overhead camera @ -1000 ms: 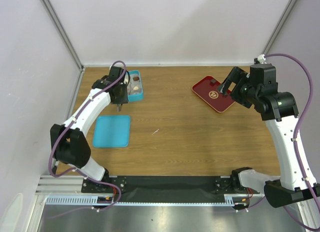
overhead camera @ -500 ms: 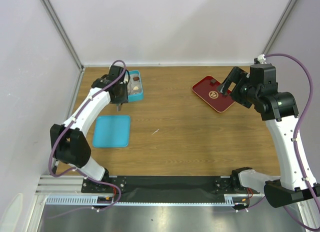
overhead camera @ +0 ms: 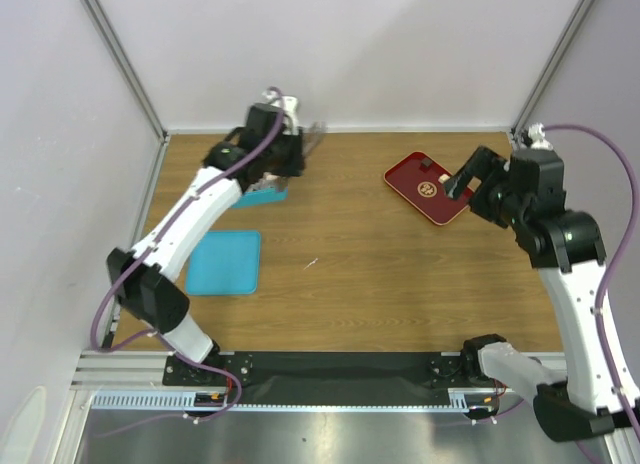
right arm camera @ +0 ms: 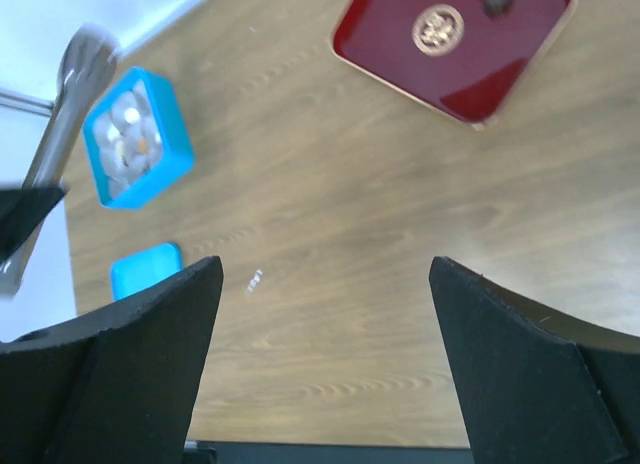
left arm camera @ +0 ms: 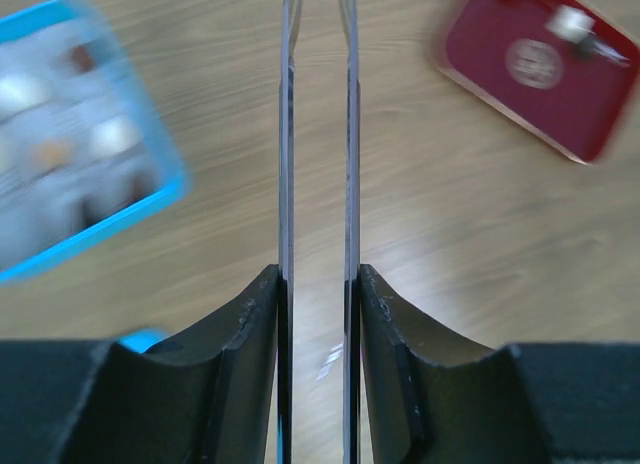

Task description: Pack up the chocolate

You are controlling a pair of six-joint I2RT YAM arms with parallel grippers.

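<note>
The chocolate lies as several small sweets in an open blue box (left arm camera: 150,199), which also shows in the right wrist view (right arm camera: 170,164) and is mostly hidden behind my left arm in the top view (overhead camera: 270,194). Three more pieces sit on the red tray (overhead camera: 440,206). My left gripper (overhead camera: 296,150) is raised near the back wall, right of the box, shut on long metal tongs (left arm camera: 290,134) whose two blades run out between its fingers. My right gripper (overhead camera: 462,174) is open and empty, above the red tray's right side.
A flat blue lid (overhead camera: 225,262) lies on the wooden table at the near left. A tiny white scrap (overhead camera: 311,263) lies mid-table. The red tray (right arm camera: 440,64) is at the back right. Walls close in the back and both sides.
My left arm has lifted and swung from the box's near side to the back, right of the box, tongs still gripped. My right gripper has shifted slightly right.
</note>
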